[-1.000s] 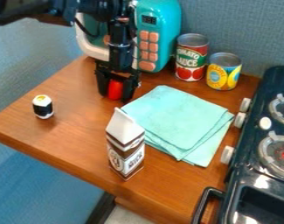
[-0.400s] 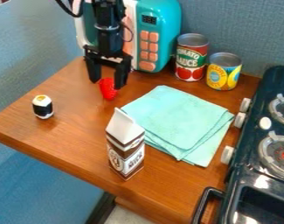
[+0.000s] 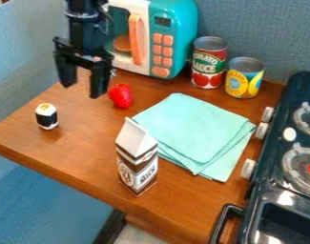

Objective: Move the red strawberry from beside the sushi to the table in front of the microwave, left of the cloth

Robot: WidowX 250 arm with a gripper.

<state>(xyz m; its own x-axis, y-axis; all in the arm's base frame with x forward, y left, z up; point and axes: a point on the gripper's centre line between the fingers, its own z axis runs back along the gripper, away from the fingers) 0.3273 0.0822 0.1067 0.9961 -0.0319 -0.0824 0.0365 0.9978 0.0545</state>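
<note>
Evidently, nothing is gripped: the claw (image 3: 83, 87) is opened wide above the table (image 3: 80, 147), and the red toy (image 3: 120, 96) is left free on it, near the cloth (image 3: 189, 126). Whether more is needed cannot be told.

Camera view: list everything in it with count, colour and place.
Strawberry-like toy: one, red, left of cloth
Sushi-like toy: one, black and white, left edge
Carton: one, brown and white, table front
Cloth: one, mint, table centre
Red can: one, back
Yellow-blue can: one, beside red can
Microwave: one, teal and white, back
Stove: one, dark, right
Table: one, brown, centre
Arm: one, black, upper left
End effector: one, black, open, above table
</note>
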